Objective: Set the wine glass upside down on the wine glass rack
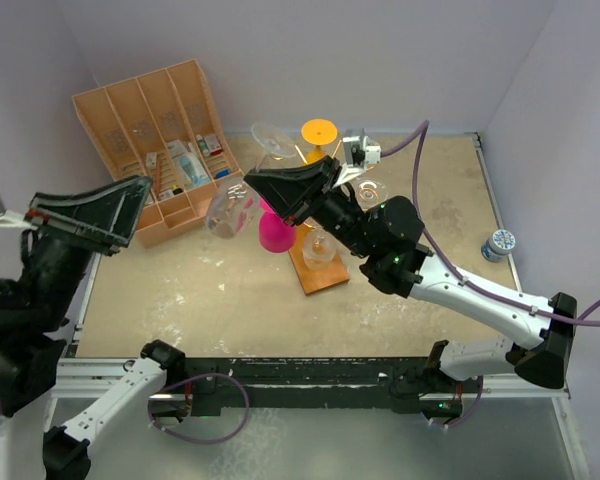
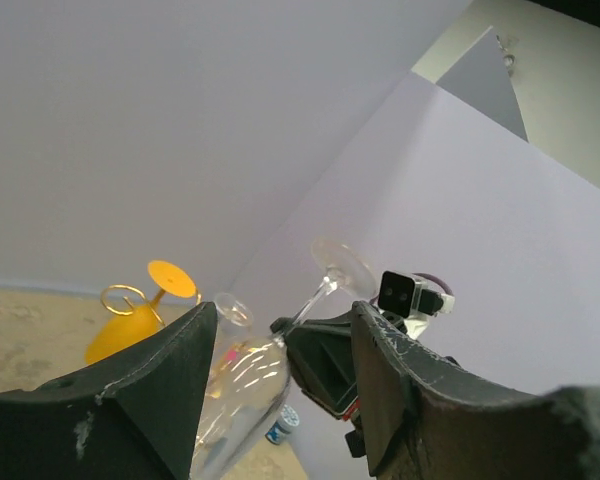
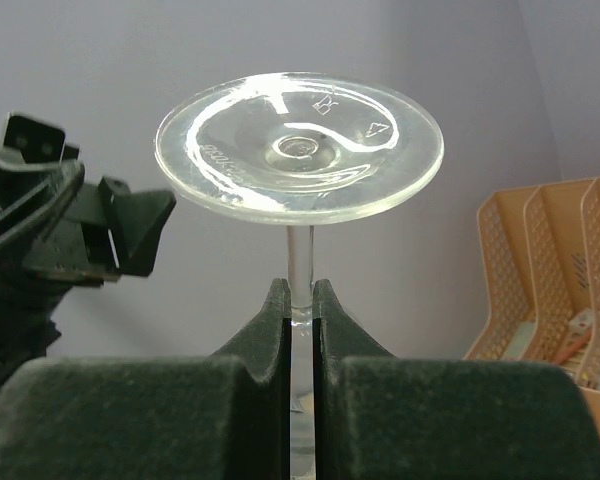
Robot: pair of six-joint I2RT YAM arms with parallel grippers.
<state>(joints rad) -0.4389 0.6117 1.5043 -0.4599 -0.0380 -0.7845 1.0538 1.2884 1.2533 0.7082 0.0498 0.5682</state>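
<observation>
Right pincer (image 3: 300, 300) is seen clenched just left of the crowded wine glass rack (image 1: 325, 280), the clear wine glass (image 3: 300, 145) gripped aloft by its thin stem, so the hung pink glass (image 1: 276, 232) could be struck, or the smooth stem lost.

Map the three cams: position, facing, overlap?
Top: above and behind the bases, looking down at the table; left arm and right arm show.
Left wrist: on the left arm, tilted up toward the right pincer; own open fingers in front.
Right wrist: looks along its shut pincer, on the glass stem, toward the left pincer.
Shared: the glass, in all three.
</observation>
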